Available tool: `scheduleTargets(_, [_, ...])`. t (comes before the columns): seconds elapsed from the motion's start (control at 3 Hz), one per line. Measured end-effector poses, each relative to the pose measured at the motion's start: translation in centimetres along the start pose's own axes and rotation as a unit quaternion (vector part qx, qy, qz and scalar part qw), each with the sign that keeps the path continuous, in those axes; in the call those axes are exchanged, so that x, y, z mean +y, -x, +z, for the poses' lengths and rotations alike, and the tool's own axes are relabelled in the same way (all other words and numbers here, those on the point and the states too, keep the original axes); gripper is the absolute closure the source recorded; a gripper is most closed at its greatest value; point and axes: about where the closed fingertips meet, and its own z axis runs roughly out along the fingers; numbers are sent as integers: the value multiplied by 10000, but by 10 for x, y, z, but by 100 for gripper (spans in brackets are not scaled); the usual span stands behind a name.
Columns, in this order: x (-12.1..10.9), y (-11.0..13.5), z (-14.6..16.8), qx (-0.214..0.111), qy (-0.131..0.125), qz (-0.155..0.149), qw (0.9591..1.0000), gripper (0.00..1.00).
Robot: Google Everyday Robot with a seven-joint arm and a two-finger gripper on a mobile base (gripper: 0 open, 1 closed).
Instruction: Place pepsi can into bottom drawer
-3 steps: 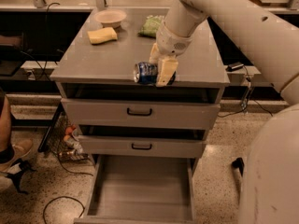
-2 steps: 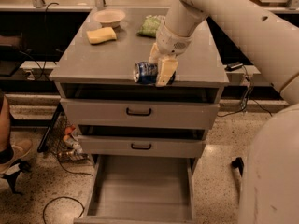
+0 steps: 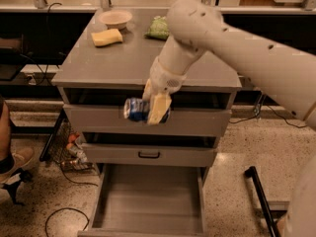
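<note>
Claw (image 3: 154,104) grasping the pepsi can (image 3: 134,109) hangs before the cabinet (image 3: 202,123) front — the open bottom drawer (image 3: 148,199) lies at 6 o'clock below.

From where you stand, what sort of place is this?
Probably a robot lab: grey drawer cabinet, loose floor cables, and the gripper holding the pepsi can before the top drawer.

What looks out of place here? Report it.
Nothing is spilled or damaged. The pepsi can lies sideways in the gripper, in front of the top drawer, above the open bottom drawer. Clutter sits on the floor beside the cabinet.
</note>
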Motion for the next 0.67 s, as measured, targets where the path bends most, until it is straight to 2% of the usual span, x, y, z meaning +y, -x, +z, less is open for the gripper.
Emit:
scheduleTargets(0.33, [35, 26, 70, -462, 384, 243, 9979, 100])
scheduleTargets(0.67, [41, 27, 81, -450, 444, 219, 9978, 100])
